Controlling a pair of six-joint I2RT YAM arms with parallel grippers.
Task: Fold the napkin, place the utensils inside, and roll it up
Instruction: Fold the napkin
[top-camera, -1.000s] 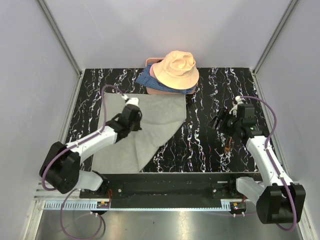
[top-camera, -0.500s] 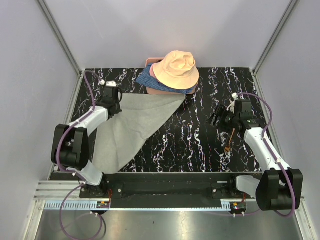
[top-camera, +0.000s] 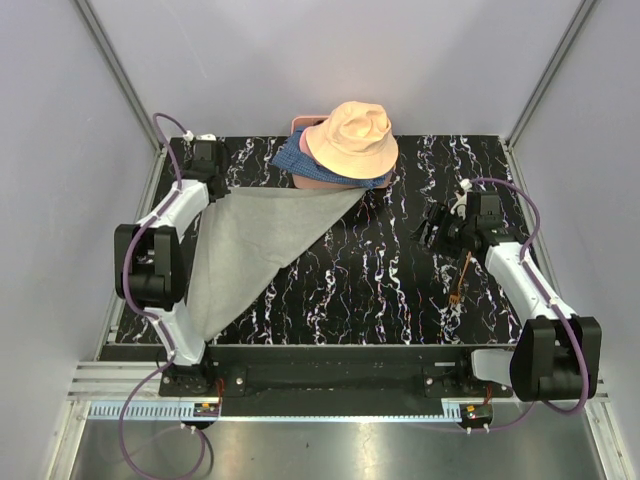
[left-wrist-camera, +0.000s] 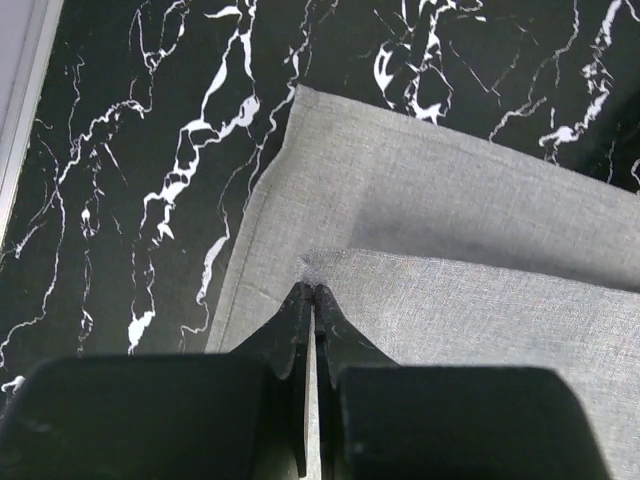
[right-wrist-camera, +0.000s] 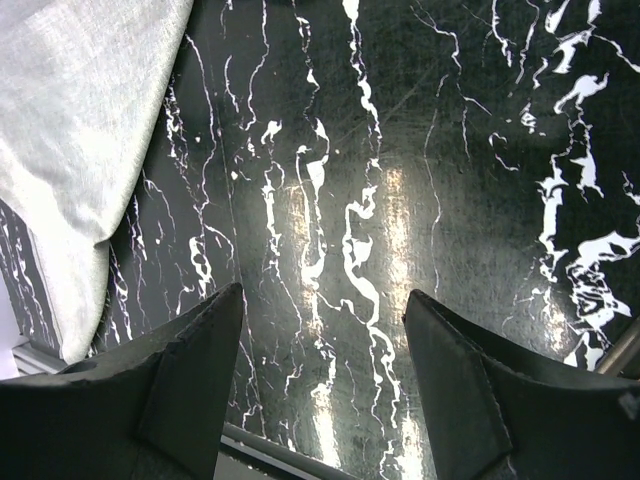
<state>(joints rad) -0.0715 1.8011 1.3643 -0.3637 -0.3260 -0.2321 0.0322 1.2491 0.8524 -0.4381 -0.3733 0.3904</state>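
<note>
Left tool has pulled the pinched napkin corner leftward.

Grey napkin folded triangular at left; copper utensils right.

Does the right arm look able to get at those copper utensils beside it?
Probably yes. The utensils lie uncovered on the table, a little nearer the arm's base than the right gripper, which is open and empty. It would likely need to pull back.

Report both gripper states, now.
Left gripper: shut on a corner of the napkin.
Right gripper: open, holding nothing.
</note>
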